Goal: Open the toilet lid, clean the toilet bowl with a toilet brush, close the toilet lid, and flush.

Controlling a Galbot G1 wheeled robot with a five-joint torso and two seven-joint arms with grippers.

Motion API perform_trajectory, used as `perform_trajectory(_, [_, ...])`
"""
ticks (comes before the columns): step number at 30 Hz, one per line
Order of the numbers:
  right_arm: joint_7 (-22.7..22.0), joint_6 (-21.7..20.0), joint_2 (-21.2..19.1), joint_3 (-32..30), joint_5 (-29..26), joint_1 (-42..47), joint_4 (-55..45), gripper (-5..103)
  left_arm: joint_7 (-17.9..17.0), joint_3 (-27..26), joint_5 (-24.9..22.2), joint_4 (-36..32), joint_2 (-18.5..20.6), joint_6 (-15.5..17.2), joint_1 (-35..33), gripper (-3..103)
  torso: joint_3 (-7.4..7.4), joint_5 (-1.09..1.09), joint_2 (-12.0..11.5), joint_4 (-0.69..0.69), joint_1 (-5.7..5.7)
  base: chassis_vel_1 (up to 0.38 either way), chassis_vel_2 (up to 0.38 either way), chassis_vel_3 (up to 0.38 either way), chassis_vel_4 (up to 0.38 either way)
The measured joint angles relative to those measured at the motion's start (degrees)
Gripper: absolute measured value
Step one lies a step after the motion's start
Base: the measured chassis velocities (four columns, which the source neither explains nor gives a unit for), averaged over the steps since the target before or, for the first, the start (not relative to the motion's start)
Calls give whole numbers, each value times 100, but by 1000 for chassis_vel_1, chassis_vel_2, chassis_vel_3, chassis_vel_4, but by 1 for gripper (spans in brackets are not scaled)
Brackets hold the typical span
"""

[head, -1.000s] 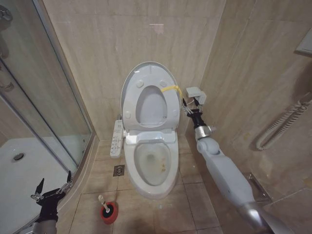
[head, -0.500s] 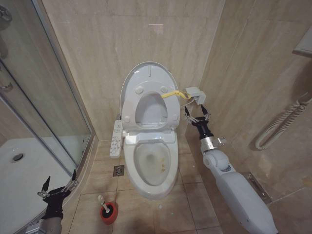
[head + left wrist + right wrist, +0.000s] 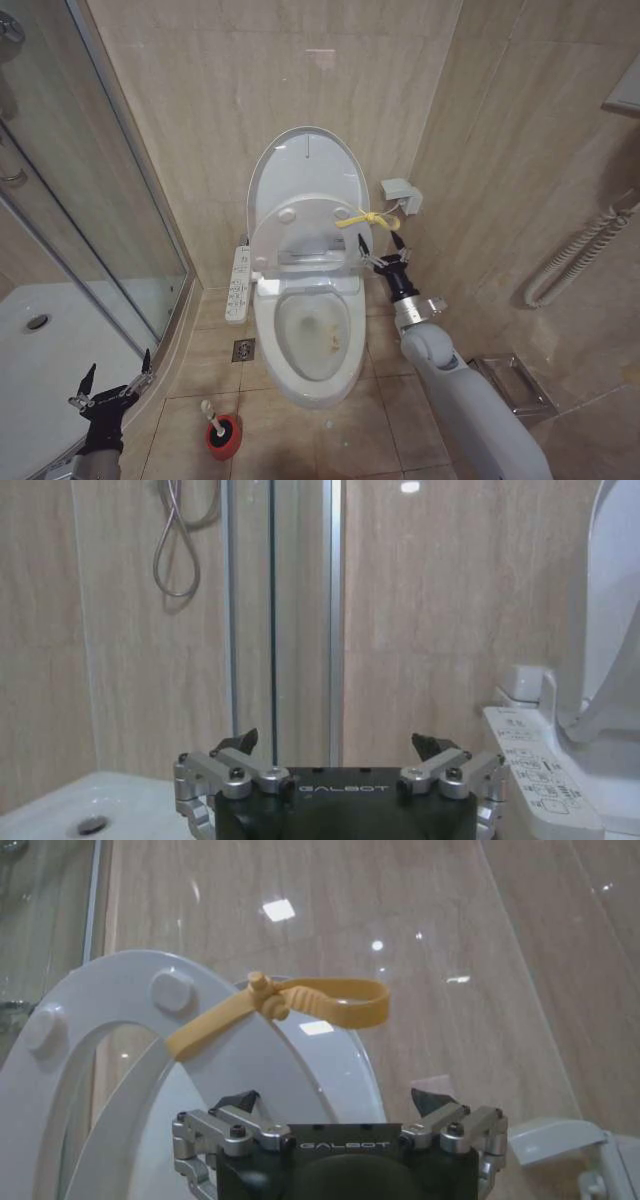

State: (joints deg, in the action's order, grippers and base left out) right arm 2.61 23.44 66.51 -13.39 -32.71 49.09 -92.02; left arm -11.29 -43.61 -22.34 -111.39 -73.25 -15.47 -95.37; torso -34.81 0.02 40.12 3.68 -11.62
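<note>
Yellow strap (image 3: 366, 218) on the half-lowered seat (image 3: 303, 232) hangs just above the right gripper's (image 3: 380, 250) wide, empty jaws

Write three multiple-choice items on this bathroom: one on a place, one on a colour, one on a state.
1. Where is the brush?
A. In the bowl
B. In the red holder on the floor
C. In the right gripper

2. What colour is the strap?
A. Yellow
B. Blue
C. Green

3. How is the right gripper?
A. Open
B. Shut on the strap
C. Shut on the brush

Answers:
1 B: the brush stands in the holder on the floor tiles, on the robot's left of the toilet.
2 A: the strap loops bright yellow beside the raised lid.
3 A: the right gripper has its fingers spread just below the strap, holding nothing. The left gripper hangs open by the shower.
</note>
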Motion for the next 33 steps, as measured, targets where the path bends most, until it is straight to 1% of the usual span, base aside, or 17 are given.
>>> perform_trajectory(7, [2,9,-17,82,8,-351,312,100,1,-68,-1,-10,3,-19,-35,100,0,0,0,0,0,0,0,0,0])
perform_trajectory(10, [4,24,-48,204,0,-823,761,100,3,-66,2,-10,-21,-20,-17,100,0,0,0,0,0,0,0,0,0])
perform_trajectory(11, [4,24,-48,204,0,-823,761,100,3,-66,2,-10,-21,-20,-17,100,0,0,0,0,0,0,0,0,0])
perform_trajectory(14, [3,-14,-71,436,-38,-1462,1432,100,5,-59,16,-6,-49,-20,-13,100,-1,0,0,-1,-1,0,0,0,0])
perform_trajectory(16, [1,-52,-69,512,-64,-1628,1578,100,6,-67,18,-1,-54,-20,-17,100,-1,0,0,-1,-1,0,0,0,0])
perform_trajectory(18, [3,-115,-17,666,-98,-1992,1906,100,7,-119,12,20,-58,-37,-32,100,-1,1,0,0,-1,0,0,0,0])
perform_trajectory(23, [30,-140,132,810,-99,-2454,2366,100,9,-211,-18,24,-63,-90,-82,100,0,0,0,-2,-1,0,0,0,0])
perform_trajectory(29, [52,-138,152,839,-97,-2512,2447,100,10,-258,-43,14,-61,-108,-105,100,0,0,0,1,-1,0,0,0,0])
perform_trajectory(33, [53,-109,43,759,-95,-2213,2134,100,11,-249,-42,2,-63,-110,-104,100,0,1,-1,0,-1,0,0,0,0])
